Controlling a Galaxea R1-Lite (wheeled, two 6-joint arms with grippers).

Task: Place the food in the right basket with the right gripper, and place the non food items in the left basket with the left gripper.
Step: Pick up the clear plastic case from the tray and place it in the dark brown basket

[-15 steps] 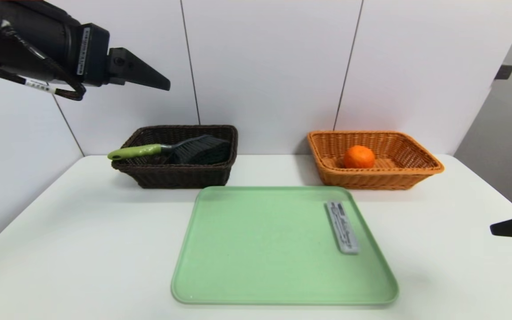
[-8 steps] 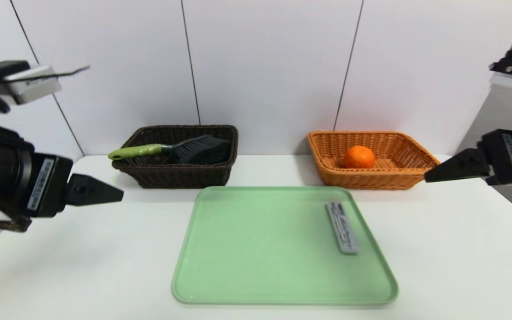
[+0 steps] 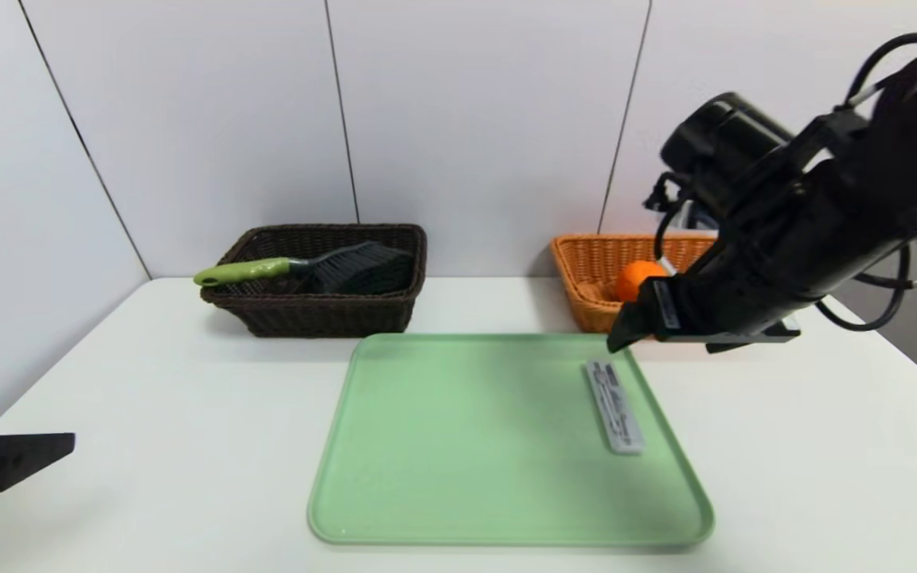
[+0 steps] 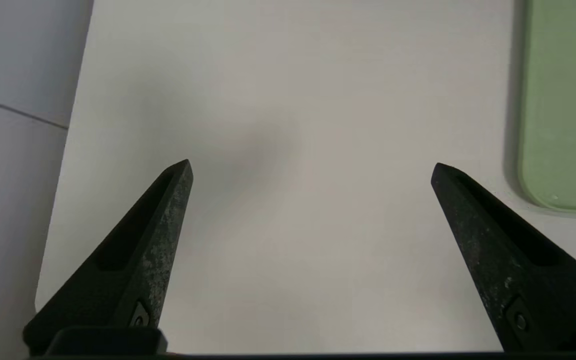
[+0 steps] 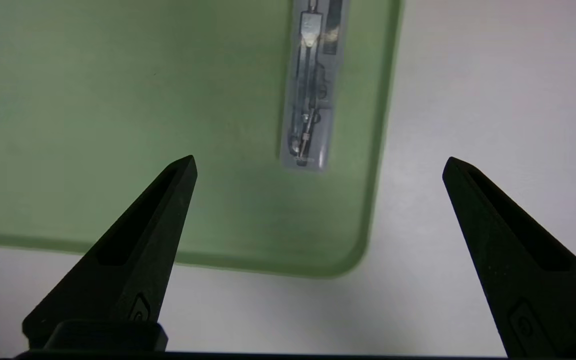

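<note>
The print on the grey packet (image 3: pixel 616 407) is too small to read. The right end effector (image 5: pixel 320 162) partly hides the orange (image 3: pixel 638 280). Both it and the left end effector (image 4: pixel 312 167), mostly cut off in head view, are released.

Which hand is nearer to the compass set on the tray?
Right: the right hand hovers by the compass set; the left hand hangs beyond the tray's left side.

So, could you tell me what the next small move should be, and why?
Probably lower the open right gripper over the compass set, so it can grasp it, while the left gripper, open and empty over the table, stays away from the compass set: it isn't food, and belongs with the brush.
</note>
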